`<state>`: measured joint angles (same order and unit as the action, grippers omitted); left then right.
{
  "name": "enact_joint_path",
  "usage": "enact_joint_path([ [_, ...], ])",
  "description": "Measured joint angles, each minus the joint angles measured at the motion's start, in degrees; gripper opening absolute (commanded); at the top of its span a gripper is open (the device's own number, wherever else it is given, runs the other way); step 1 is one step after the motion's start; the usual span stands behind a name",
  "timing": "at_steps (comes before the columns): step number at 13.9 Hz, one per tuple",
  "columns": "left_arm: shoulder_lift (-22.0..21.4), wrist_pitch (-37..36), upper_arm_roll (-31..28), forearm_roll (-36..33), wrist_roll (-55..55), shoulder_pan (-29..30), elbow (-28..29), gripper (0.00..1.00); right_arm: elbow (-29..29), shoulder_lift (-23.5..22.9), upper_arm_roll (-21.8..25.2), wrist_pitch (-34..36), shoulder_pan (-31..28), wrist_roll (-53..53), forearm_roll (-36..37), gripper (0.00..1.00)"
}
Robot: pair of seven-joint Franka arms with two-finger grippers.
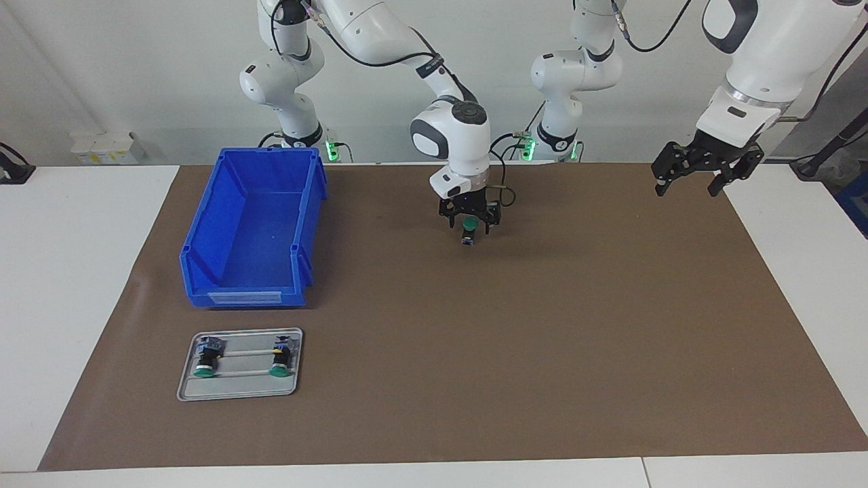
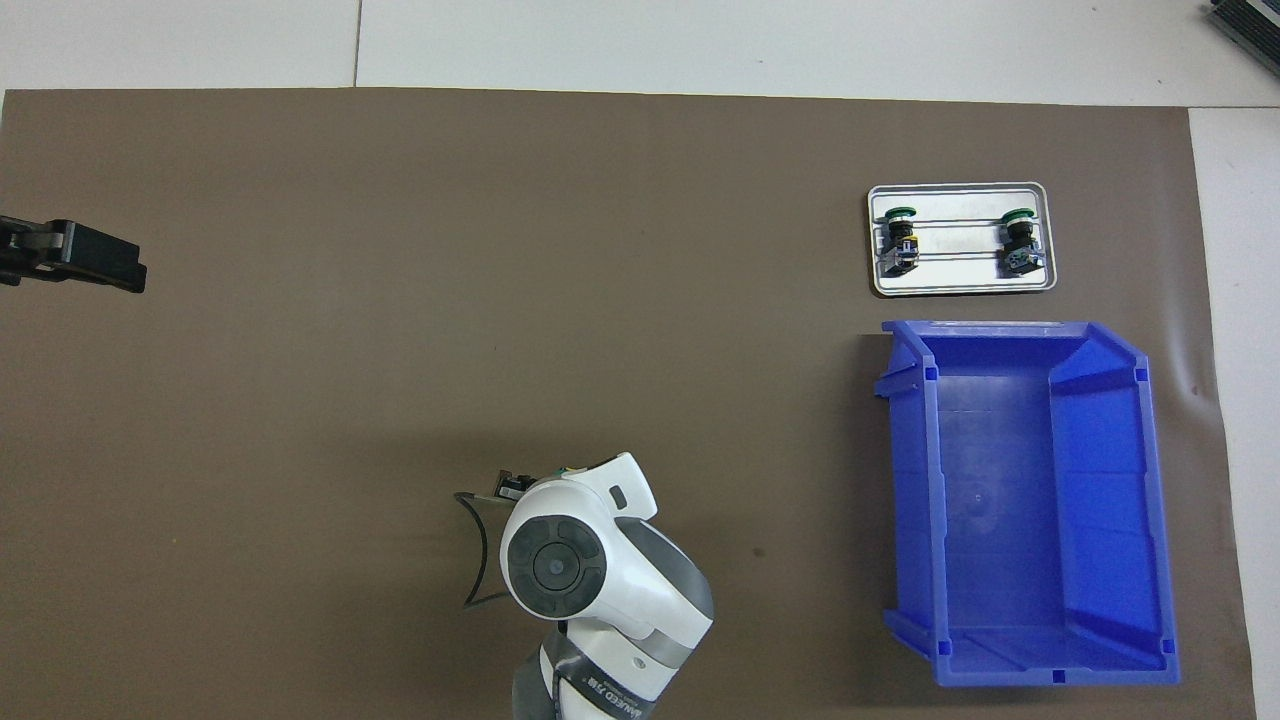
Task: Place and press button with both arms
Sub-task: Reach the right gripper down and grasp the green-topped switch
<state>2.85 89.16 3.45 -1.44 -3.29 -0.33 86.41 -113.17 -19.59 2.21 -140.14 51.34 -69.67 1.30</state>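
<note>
A button with a green cap stands upright on the brown mat, blue end down, near the middle of the table. My right gripper points straight down around its cap, fingertips open much wider than the cap. In the overhead view the right arm's wrist covers this button. My left gripper hangs open and empty in the air over the mat's edge at the left arm's end of the table, and it shows at the overhead view's edge.
A large blue bin sits toward the right arm's end. Farther from the robots than the bin, a small metal tray holds two more buttons lying on their sides.
</note>
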Motion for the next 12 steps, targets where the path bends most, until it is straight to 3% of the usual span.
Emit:
enact_joint_path([
  [3,-0.83,0.59,-0.09,0.00,-0.02,-0.05,2.06,1.00,0.21,0.00,0.07,0.00,0.00,0.00,1.38,0.59],
  [5,-1.03,1.06,-0.08,0.00,-0.03,-0.14,2.27,1.00,0.21,0.00,0.07,0.00,0.00,0.00,2.40,0.41],
  [6,-1.14,1.03,-0.09,0.00,-0.03,-0.15,2.43,1.00,0.22,0.01,0.07,0.00,0.00,0.00,2.44,0.24],
  [7,-1.20,0.99,-0.20,0.00,-0.02,-0.15,2.56,1.00,0.22,0.01,0.07,0.00,0.00,0.00,2.45,0.00],
  [12,-1.28,0.99,-1.51,0.00,-0.02,0.70,2.85,1.00,0.36,0.10,0.34,0.02,-0.19,0.00,2.47,0.00],
])
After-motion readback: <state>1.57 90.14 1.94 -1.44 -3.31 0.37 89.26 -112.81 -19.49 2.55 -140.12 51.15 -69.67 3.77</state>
